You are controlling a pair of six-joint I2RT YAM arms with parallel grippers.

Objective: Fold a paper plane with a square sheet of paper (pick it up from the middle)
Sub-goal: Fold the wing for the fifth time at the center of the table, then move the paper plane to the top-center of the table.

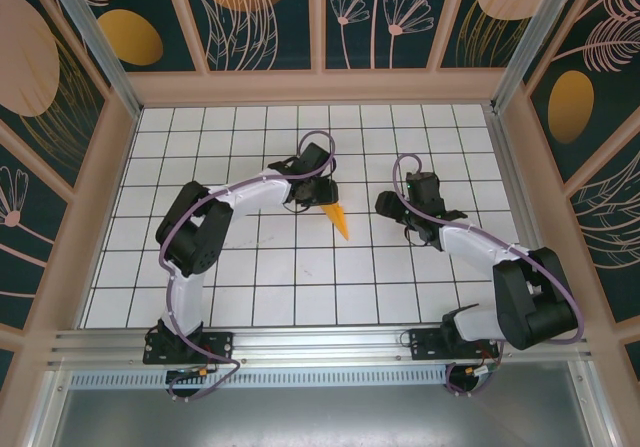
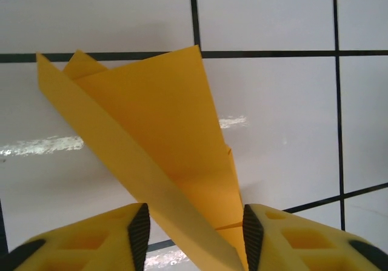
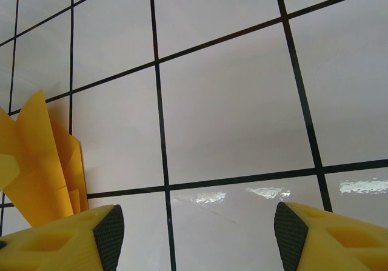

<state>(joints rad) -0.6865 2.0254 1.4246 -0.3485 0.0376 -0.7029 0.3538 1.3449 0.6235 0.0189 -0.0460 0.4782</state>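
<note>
Overhead: the paper plane (image 1: pixel 340 220) sits about mid-worktop (image 1: pixel 250 267), on the white grid tiles and well clear of all four edges. Its visible part tapers to a point aimed at the near edge. The other end runs up under the left end effector (image 1: pixel 322 197), which is directly over it. The right end effector (image 1: pixel 386 207) is near the plane's right side, separated from it by bare tile.

Left wrist: the orange-yellow plane (image 2: pixel 163 119) runs between the fingers of the left end effector (image 2: pixel 194 234). It is narrow where it passes between the pads and broadens away from them, with a long folded strip along its left side. Jaws are apart. The paper lies close against the right-hand pad (image 2: pixel 251 234), and white tile is visible between it and the left-hand pad (image 2: pixel 139 231), so it is not pinched. Cannot tell whether the paper rests flat on the worktop or is lifted.

Right wrist: the right end effector (image 3: pixel 194 234) has its jaws wide apart over bare tile, with nothing between them. The plane's layered folds (image 3: pixel 39 162) show at the left border, just beyond the left-hand finger (image 3: pixel 66 240).
</note>
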